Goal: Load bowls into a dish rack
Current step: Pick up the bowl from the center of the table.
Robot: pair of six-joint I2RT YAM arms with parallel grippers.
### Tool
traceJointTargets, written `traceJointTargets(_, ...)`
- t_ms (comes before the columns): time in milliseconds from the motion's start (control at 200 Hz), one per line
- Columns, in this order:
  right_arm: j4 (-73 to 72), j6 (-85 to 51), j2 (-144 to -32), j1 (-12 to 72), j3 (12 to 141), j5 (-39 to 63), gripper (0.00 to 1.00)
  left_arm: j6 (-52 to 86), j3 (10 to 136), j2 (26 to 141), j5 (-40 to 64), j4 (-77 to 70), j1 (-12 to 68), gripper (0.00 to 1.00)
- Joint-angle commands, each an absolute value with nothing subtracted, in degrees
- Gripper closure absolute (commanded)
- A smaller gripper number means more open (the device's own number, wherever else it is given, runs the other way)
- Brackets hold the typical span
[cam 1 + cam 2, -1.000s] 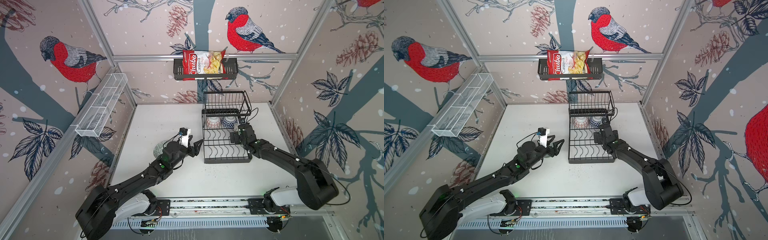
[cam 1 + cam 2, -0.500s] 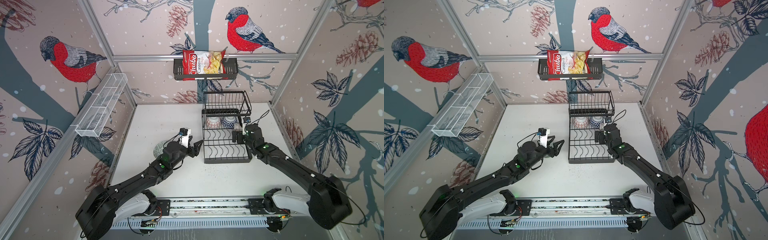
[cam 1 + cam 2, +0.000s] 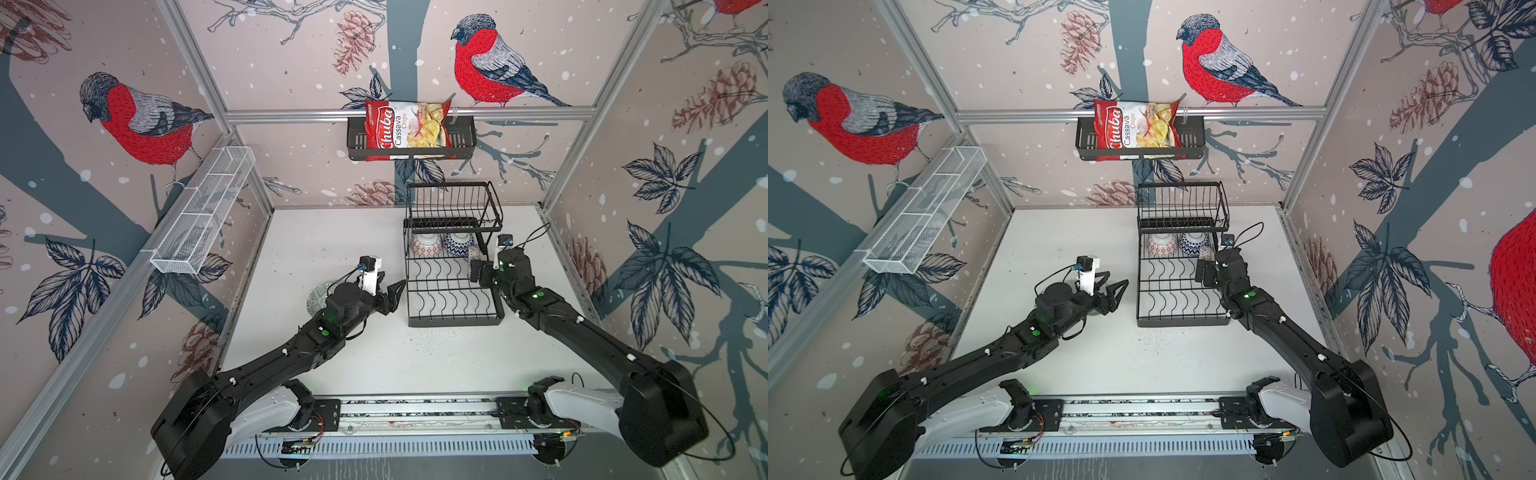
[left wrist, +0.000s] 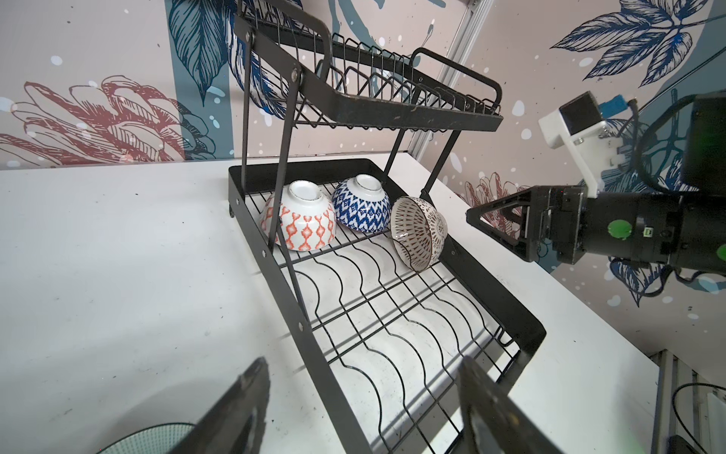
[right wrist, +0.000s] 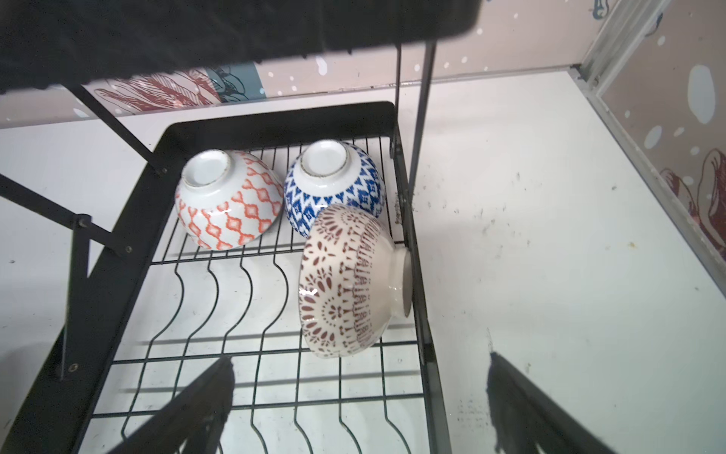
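Right gripper (image 5: 359, 361): jaws spread wide, nothing between them. It hovers over the right side of the rack base, just on the near side of a cream ceramic bowl with brown floral pattern (image 5: 345, 283). That bowl lies on its side on the wire base, foot against the right rim, mouth facing left. It sits just beside a blue-and-white zigzag ceramic bowl (image 5: 338, 184); can't tell if they touch. Left of the blue bowl is an orange-red lattice-pattern ceramic bowl (image 5: 231, 204). Both are upside down at the far end of the base, under the raised basket. All three are in the black metal wire two-tier dish rack (image 3: 453, 322), right of centre on the white table (image 3: 332, 232).

Left gripper (image 4: 363, 365): jaws apart, empty, above the table just left of the rack's near-left part. A teal-green patterned bowl (image 3: 318, 297) sits on the table left of that arm's wrist, mostly hidden.

Far wall: black wall basket (image 3: 461, 137) holding a red-and-white chips bag (image 3: 399, 131). Left wall: long white mesh tray (image 3: 203, 212).
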State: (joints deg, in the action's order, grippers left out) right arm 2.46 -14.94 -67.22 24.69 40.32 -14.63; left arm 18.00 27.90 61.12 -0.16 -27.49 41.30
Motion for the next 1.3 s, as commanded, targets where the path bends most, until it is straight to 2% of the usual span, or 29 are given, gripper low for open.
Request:
traceJointTargets(0,2.7,-16.2,-66.7,24.6,39.4,-15.0,0.00,17.8,28.3,61.0,-0.5,-27.7,41.2,0.26)
traceJointTargets(460,2.6,-17.0,-65.1,24.8,38.4,-12.6,0.00,17.8,29.0,61.1,-1.0,-26.5,41.2,0.26)
traceJointTargets(981,2.5,-22.8,-70.3,26.2,39.4,-21.5,0.01,18.6,30.2,62.1,-1.4,-25.1,41.2,0.26)
traceJointTargets(1296,4.8,-23.0,-72.8,27.2,42.4,-18.7,0.01,19.5,31.5,62.1,-5.1,-19.2,41.2,0.22)
